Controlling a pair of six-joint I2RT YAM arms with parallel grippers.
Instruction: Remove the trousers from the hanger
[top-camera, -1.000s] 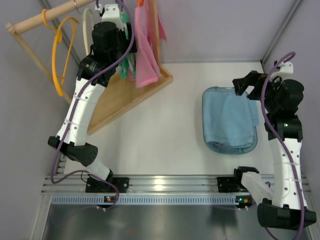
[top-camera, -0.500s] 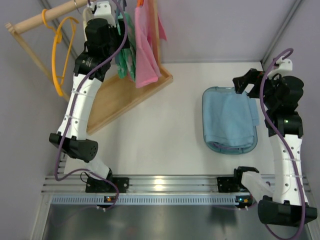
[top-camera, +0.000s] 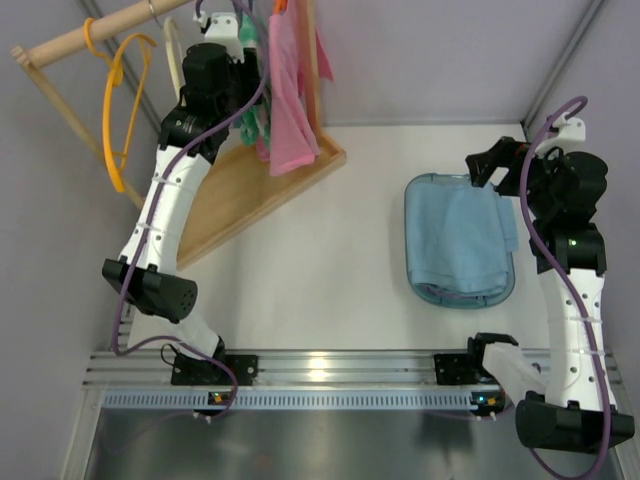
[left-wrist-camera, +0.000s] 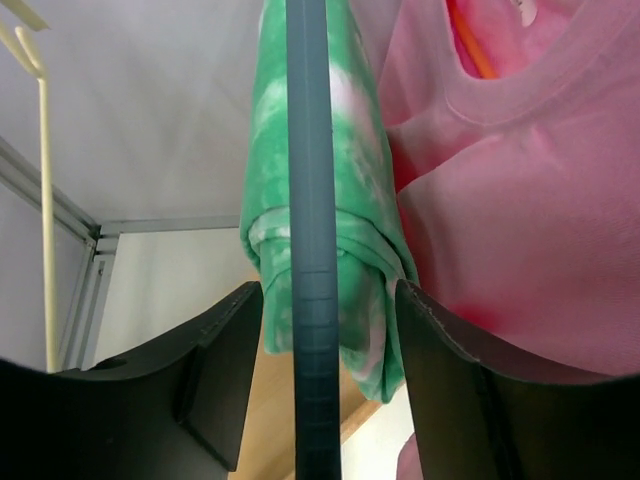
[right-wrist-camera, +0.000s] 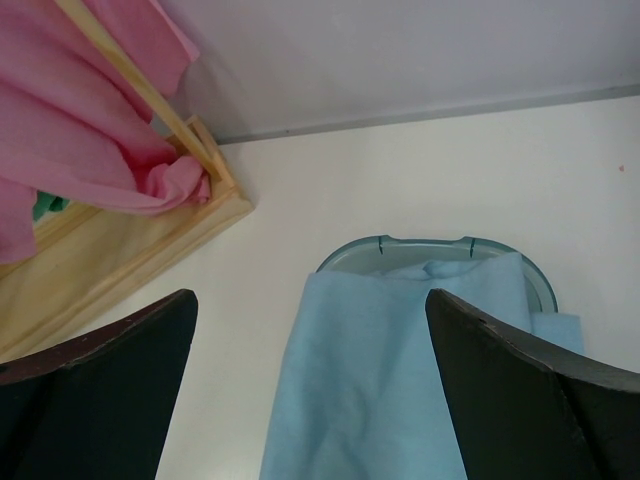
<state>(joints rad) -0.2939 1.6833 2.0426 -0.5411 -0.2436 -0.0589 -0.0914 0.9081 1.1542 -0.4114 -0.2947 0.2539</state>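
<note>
While the left arm is reaching up into the wooden rack (top-camera: 250, 195) at about eleven o'clock on the white table (top-camera: 330, 230), the left gripper (left-wrist-camera: 325, 300) is straddling the thin grey-blue hanger (left-wrist-camera: 306, 200). Its black fingers (left-wrist-camera: 235, 340) are standing apart, one on each side of the hanger's bar, with a gap showing on both sides, so nothing is being gripped. The soft green trousers with white tie-dye blotches (left-wrist-camera: 355, 180) are draping over that hanger, folded around it and hanging just behind the bar in the wrist view. A pink cloth garment (left-wrist-camera: 520, 230) is hanging right beside the trousers at three o'clock and touching them. A cream-white hanger (left-wrist-camera: 43, 200) is hanging at nine o'clock, and an orange hanger (top-camera: 118, 110) is dangling further along the rail.

Over at three o'clock on the table, the right gripper (right-wrist-camera: 310, 300) is hovering with its fingers spread wide and holding nothing, above a light-blue folded cloth (top-camera: 455, 240) that is lying in a translucent teal tub (top-camera: 412, 200).
</note>
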